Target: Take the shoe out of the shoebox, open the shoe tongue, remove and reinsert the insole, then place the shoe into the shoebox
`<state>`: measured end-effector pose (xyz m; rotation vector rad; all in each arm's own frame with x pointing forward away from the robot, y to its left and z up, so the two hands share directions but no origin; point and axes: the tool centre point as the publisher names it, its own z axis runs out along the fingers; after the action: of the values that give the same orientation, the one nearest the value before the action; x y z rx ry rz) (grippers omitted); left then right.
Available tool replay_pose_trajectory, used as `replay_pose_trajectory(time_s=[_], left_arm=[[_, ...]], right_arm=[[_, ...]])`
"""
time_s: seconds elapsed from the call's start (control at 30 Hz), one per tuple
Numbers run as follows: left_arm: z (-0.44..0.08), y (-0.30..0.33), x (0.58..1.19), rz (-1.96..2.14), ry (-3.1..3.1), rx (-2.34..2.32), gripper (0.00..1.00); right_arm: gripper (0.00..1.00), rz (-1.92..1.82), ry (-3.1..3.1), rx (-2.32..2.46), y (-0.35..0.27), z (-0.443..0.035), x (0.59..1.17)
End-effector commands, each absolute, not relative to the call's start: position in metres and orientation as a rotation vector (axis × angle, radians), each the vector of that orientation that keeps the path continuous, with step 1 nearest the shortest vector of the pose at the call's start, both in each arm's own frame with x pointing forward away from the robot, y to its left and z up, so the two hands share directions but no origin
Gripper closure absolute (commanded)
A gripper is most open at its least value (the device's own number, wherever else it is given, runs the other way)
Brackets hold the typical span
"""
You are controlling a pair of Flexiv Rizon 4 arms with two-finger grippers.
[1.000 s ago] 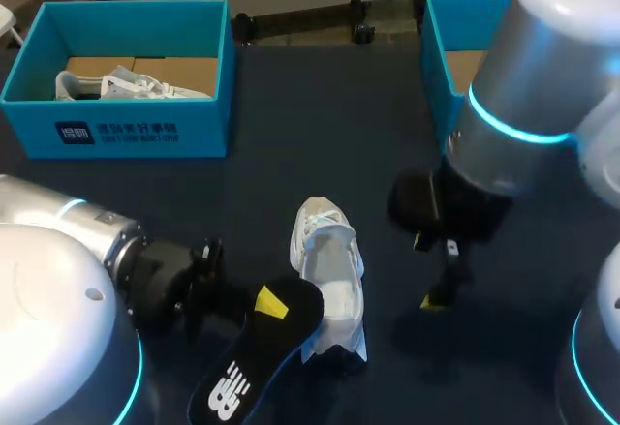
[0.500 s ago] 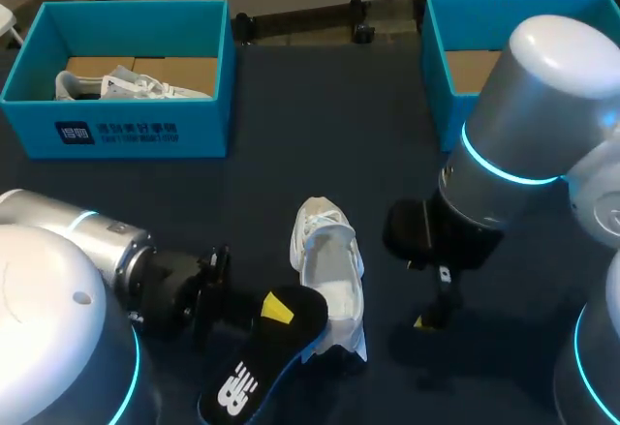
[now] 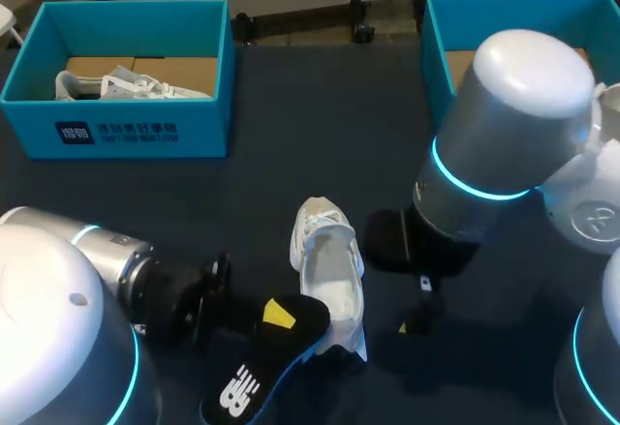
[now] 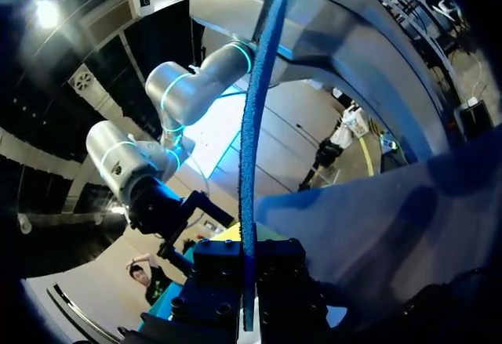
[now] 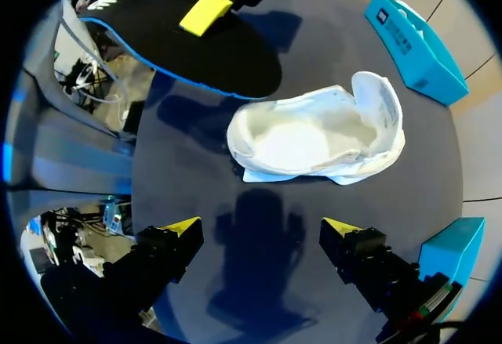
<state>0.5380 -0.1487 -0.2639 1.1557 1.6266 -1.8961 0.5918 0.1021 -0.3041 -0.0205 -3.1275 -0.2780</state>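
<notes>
Black insole, white logo, seemingly clamped in left gripper.

Dark navy table is carrying 3 things directly. Teal shoebox is sitting at the far L corner, top open, front wall w/ dark print facing the near edge; brown cardboard is showing inside. 2nd teal shoebox is sitting at far R, also open, partly hidden, well apart from the 1st w/ bare tabletop btw them. White shoe is lying in the near-mid area, well apart from both boxes, opening facing up, its length running approx near-to-far. Tabletop is looking flat & matte; soft shadows are falling on it beside the shoe.
</notes>
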Motion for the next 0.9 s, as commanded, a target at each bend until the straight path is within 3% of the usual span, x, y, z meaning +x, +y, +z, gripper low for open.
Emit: replay_pose_trajectory(time_s=[0.03, 0.9], left_arm=[[-0.258, -0.15, 0.535, -1.896, 1.641, 1.119, 1.0], [-0.264, -0.171, 0.531, -1.923, 1.678, 0.959, 1.0]], right_arm=[[0.0, -0.247, -3.129, -0.025, 0.115, -0.313, 0.596], [0.0, -0.259, -3.127, -0.059, 0.122, -0.334, 0.598]])
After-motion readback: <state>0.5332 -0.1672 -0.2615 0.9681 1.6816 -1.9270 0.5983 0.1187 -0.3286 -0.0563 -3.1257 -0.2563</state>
